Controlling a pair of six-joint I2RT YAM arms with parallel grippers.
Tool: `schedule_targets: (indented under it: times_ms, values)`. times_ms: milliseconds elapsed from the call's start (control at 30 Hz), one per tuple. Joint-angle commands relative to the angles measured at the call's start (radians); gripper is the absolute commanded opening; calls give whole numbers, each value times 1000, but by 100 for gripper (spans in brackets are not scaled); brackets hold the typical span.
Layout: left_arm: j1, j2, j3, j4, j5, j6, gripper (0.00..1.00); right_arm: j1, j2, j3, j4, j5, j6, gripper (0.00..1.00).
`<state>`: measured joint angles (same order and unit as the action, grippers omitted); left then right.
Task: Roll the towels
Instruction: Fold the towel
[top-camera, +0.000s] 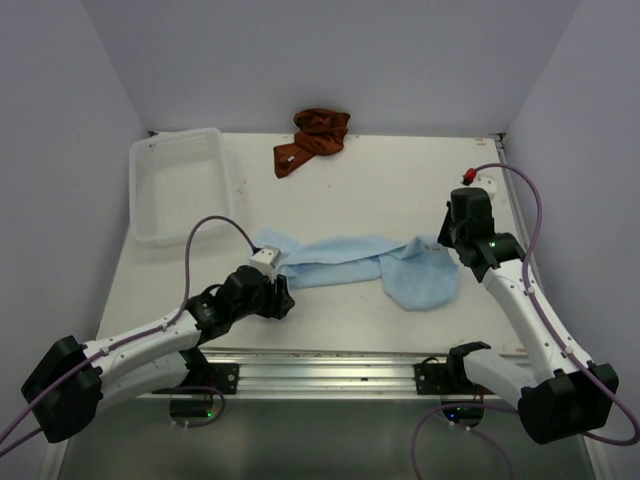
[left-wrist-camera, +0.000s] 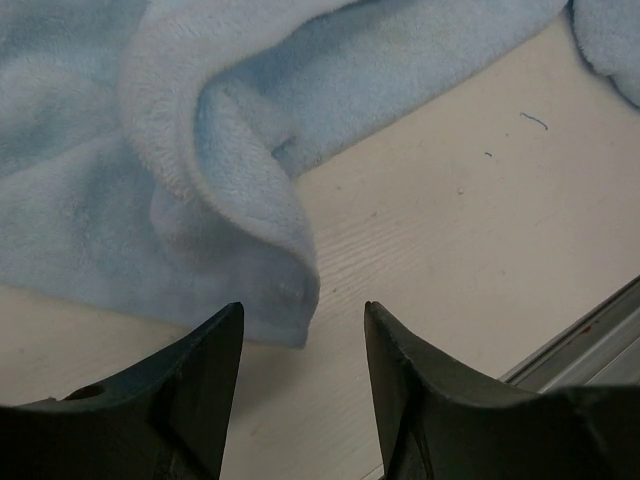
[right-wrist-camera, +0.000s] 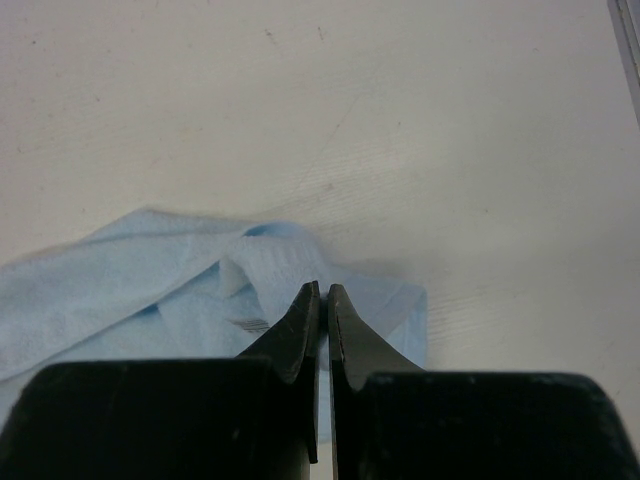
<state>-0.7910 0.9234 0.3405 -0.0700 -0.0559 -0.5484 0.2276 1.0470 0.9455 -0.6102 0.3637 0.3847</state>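
A light blue towel (top-camera: 340, 262) lies stretched in a long crumpled strip across the middle of the table. My left gripper (top-camera: 281, 294) is open just short of its left end. In the left wrist view the blue towel's folded corner (left-wrist-camera: 230, 150) hangs ahead of the left gripper (left-wrist-camera: 303, 310), and nothing is between the fingers. My right gripper (top-camera: 455, 245) is at the towel's wider right end. In the right wrist view a fold of the blue towel (right-wrist-camera: 120, 280) lies below the tips of the right gripper (right-wrist-camera: 323, 287), which is shut on nothing. The rust-brown towel (top-camera: 315, 138) lies bunched at the back edge.
A white mesh basket (top-camera: 178, 133) stands at the back left. A metal rail (top-camera: 320, 370) runs along the table's near edge between the two arm bases. Grey walls close in the table on three sides.
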Motion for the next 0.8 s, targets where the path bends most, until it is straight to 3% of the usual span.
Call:
schedule_targets:
  times_ms: [0, 333, 533, 767]
  values:
    - [-30, 18, -5, 7, -47, -39, 55, -7, -7, -1, 35, -12, -10, 0]
    - [-123, 34, 9, -11, -97, -42, 56, -7, -7, -4, 40, -17, -17, 0]
    - [-212, 25, -31, -16, -220, -71, 56, -7, -13, -8, 40, -14, -21, 0]
    - [-220, 74, -8, 4, -286, -32, 55, -7, -12, -10, 41, -14, -23, 0]
